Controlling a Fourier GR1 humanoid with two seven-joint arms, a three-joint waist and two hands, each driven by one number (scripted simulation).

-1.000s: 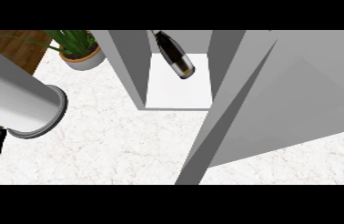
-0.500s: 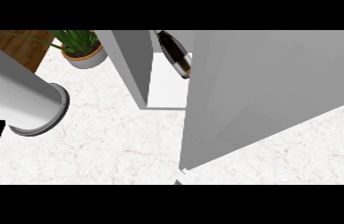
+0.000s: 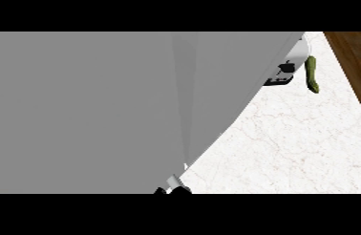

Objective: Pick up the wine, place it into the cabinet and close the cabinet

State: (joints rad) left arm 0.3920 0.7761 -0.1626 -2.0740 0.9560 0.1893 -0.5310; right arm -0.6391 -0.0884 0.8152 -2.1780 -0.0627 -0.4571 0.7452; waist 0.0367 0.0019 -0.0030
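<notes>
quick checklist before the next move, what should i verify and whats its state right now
1. Wine inside the cabinet: cannot tell, the bottle is not in view.
2. Cabinet closed: cannot tell, its grey panel fills most of the view and no edge or gap settles it.
3. Hand position: cannot tell, only a dark bit shows at the lower edge.
4. Counter to the right of the panel: ok, bare marble there.
5. Clutter at upper right: ok, the white appliance and green item sit away from the panel's lower part.
</notes>
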